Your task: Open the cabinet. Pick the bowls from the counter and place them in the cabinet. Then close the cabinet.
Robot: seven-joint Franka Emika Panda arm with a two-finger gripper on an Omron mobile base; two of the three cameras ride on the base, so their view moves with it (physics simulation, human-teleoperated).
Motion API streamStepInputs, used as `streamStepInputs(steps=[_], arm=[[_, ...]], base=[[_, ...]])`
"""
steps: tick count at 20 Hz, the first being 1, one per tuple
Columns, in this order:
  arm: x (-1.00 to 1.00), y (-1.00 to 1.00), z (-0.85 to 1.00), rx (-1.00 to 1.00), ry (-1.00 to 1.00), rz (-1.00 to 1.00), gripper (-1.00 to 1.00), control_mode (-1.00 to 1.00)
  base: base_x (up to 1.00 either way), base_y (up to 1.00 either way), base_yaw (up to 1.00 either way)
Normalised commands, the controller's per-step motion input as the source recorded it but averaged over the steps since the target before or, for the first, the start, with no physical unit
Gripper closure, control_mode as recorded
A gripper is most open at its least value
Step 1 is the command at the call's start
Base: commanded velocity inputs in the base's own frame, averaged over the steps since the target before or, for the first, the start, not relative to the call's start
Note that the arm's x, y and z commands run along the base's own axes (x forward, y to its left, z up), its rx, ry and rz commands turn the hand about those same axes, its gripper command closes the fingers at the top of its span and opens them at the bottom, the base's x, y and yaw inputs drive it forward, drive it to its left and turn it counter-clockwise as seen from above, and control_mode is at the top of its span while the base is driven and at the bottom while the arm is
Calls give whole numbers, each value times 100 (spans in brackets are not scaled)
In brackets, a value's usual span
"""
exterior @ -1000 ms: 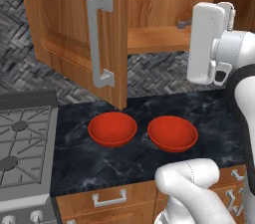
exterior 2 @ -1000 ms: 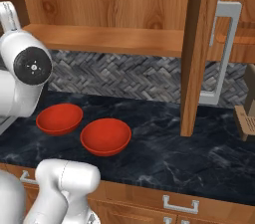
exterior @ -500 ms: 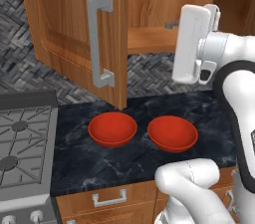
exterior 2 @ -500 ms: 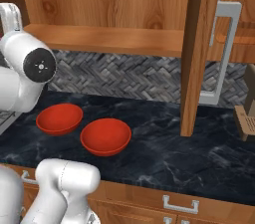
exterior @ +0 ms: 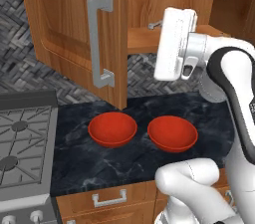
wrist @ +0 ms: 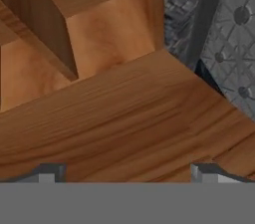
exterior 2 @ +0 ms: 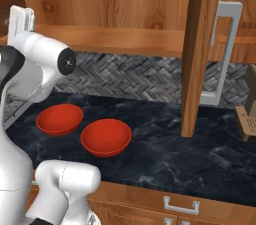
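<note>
1. My tool (wrist: 127,175) stands with its jaws spread as wide as they go and nothing between them; its two dark tips frame bare wood of the cabinet (exterior: 69,24), close in front of me.
2. I am up at shelf height, beside the open left door (exterior: 74,34) with its long silver bar handle (exterior: 98,44); the shelf (exterior 2: 125,40) runs just past me.
3. Well below my tool, on the bench (exterior: 99,161), sit the two bowls, both upright, near each other but apart.
4. The nearer red bowl (exterior: 172,133) lies almost straight under me; the other red bowl (exterior: 112,129) lies further off toward the gas stove (exterior: 22,158).
5. I judge them rigid, light and glossy, so slippery; their shallow walls give no side to squeeze.
6. I would take one by the rim, one finger inside and one outside, coming down from above on the edge closest to me.
7. A pinch at one edge will let the bowl tip, so I would lift slowly and keep it level toward the shelf.
</note>
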Motion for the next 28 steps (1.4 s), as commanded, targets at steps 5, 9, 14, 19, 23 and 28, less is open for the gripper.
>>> streamStepInputs(steps=[5,9,14,19,23,28], arm=[[2,47,0,2,5,21,-100,-100],[-8,45,0,0,-1,9,-100,-100],[0,44,0,0,0,6,-100,-100],[25,26,-15,2,1,7,-100,-100],[23,13,-15,5,0,10,-100,-100],[-38,93,-13,5,0,9,-100,-100]], base=[[0,0,0],[0,0,0],[0,0,0],[0,0,0],[0,0,0],[0,0,0]])
